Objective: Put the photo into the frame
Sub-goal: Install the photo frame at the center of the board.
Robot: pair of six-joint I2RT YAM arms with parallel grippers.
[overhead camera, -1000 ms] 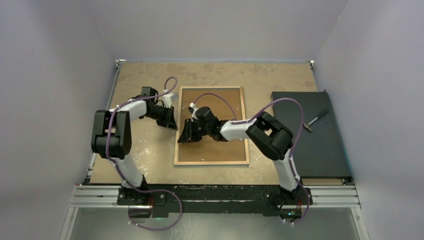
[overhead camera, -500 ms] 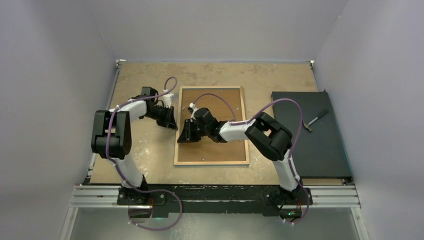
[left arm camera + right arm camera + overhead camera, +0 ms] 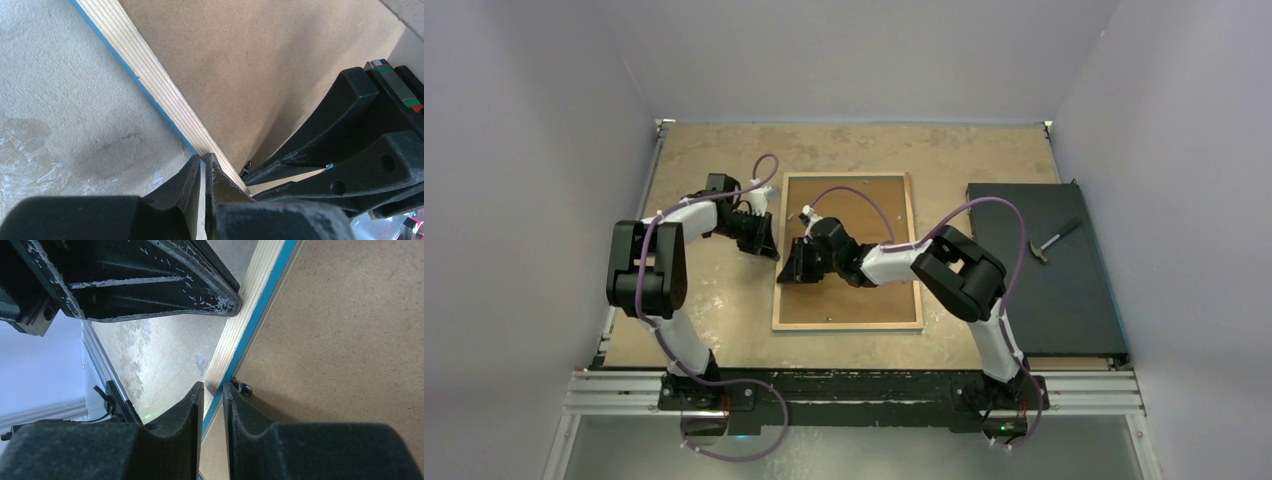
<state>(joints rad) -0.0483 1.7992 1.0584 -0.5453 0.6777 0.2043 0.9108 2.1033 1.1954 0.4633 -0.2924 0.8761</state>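
the frame (image 3: 844, 325) lies face down on the table (image 3: 724, 310), wood rim up, brown backing board (image 3: 864, 200) in it, long axis running straight away from my bases, and I can't see the photo anywhere. My left gripper (image 3: 204, 167) is closed to a narrow gap, tips at the left long rim, frame off to its right; my right gripper (image 3: 214, 390) reaches across and straddles that same rim with a slim gap, can't tell if it's actually biting

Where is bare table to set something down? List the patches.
Free: the far strip of table between back wall and frame; the near patch between left arm and frame. Crowded: frame's left rim, where left gripper and right gripper meet.
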